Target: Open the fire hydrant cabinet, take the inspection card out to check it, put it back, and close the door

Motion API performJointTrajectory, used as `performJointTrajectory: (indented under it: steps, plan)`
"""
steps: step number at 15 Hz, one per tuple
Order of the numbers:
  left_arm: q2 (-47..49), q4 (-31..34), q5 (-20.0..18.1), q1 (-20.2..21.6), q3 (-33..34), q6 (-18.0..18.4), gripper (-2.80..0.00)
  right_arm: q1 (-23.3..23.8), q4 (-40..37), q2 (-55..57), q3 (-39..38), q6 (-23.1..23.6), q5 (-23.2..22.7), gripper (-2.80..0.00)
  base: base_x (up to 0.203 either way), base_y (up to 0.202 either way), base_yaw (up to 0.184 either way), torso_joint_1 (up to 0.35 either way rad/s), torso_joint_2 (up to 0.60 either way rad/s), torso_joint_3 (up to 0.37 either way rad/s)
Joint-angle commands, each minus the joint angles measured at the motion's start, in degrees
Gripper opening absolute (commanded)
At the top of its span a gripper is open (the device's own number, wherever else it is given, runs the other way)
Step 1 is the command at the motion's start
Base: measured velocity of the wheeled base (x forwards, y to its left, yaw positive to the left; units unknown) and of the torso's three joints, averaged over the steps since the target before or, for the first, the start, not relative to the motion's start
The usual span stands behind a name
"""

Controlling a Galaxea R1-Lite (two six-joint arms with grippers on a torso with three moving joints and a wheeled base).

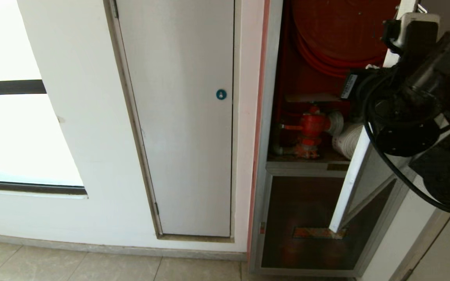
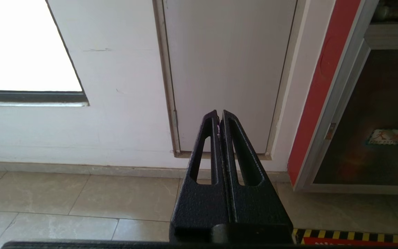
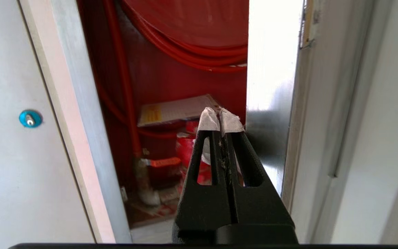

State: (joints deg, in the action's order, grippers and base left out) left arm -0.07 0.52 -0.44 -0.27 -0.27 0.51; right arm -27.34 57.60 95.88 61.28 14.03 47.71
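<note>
The fire hydrant cabinet [image 1: 266, 117] stands open, showing a coiled red hose [image 1: 338, 39] and a red valve [image 1: 311, 127]. Its door [image 1: 350, 183] is swung out to the right and shows edge-on as a silver panel [image 3: 271, 69]. The inspection card [image 3: 174, 110] lies flat on top of the valve [image 1: 313, 97] inside. My right gripper [image 3: 220, 119], its tips wrapped in white tape, is shut and empty. It hovers in the opening close to the door's edge, pointing at the card without touching it. My left gripper [image 2: 218, 117] is parked low, shut and empty.
A plain white door [image 1: 186, 117] with a round blue lock [image 1: 221, 94] is left of the cabinet. A dark lower panel with an orange label plate [image 1: 318, 233] sits under the hose compartment. My right arm [image 1: 424, 89] fills the upper right. Tiled floor [image 2: 81, 200] lies below.
</note>
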Motion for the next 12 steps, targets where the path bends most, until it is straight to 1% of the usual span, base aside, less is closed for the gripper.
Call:
performJointTrajectory:
  steps: [1, 8, 12]
  plan:
    - [0.1, 0.0, 0.0, 0.0, 0.0, 0.0, -2.80, -0.7, 0.3, -8.1, -5.5, 0.1, 0.6, -2.80, 0.000, 0.000, 0.000, 0.000, 0.00, 0.000]
    - [0.1, 0.0, 0.0, 0.0, 0.0, 0.0, -2.80, -1.1, -0.4, -22.4, -15.9, 0.6, 1.1, -2.80, 0.000, 0.000, 0.000, 0.000, 0.00, 0.000]
    - [0.1, 0.0, 0.0, 0.0, -0.1, 0.0, -2.80, -0.3, -0.5, -26.7, -21.9, 1.2, 0.9, -2.80, 0.000, 0.000, 0.000, 0.000, 0.00, 0.000]
